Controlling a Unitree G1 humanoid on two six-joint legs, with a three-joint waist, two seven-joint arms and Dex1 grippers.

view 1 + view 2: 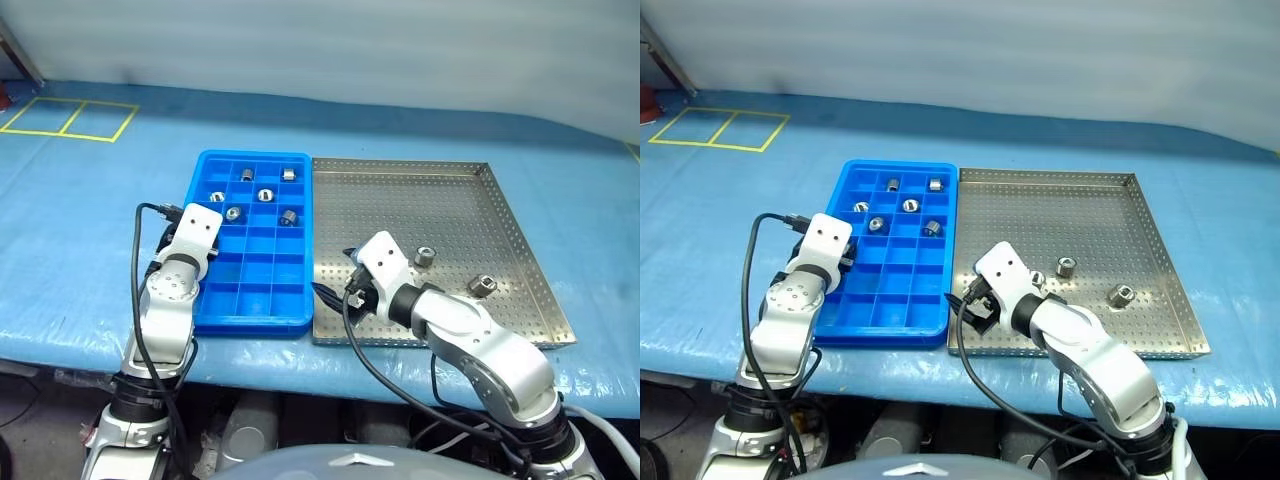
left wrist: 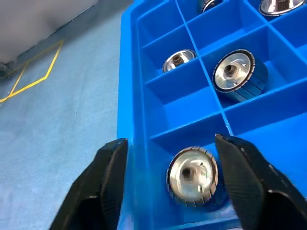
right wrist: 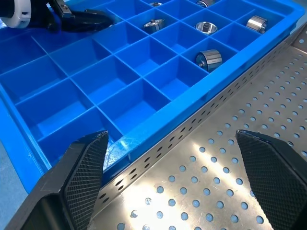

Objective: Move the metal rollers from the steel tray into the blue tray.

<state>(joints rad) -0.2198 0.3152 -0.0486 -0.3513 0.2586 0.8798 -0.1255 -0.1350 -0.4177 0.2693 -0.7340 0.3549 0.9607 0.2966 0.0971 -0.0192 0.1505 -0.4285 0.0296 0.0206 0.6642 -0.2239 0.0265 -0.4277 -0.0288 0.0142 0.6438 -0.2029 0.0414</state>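
Note:
The blue tray (image 1: 262,300) lies left of the steel tray (image 1: 455,205), their long sides touching. Several metal rollers (image 1: 265,195) sit in the blue tray's far compartments. My left gripper (image 2: 171,146) is open over the blue tray's left column, and one roller (image 2: 193,175) lies in the compartment between its fingers, touching neither. Other rollers (image 1: 1065,266) rest on the steel tray's near half, one to the right (image 1: 482,285). My right gripper (image 3: 171,136) stands wide open and empty above the steel tray's near left corner, by the blue tray's wall.
Both trays rest on a pale-blue table cover (image 1: 80,230). Yellow tape squares (image 1: 70,118) mark the far left. The table's front edge runs just below the trays. Black cables (image 1: 140,260) loop off both wrists.

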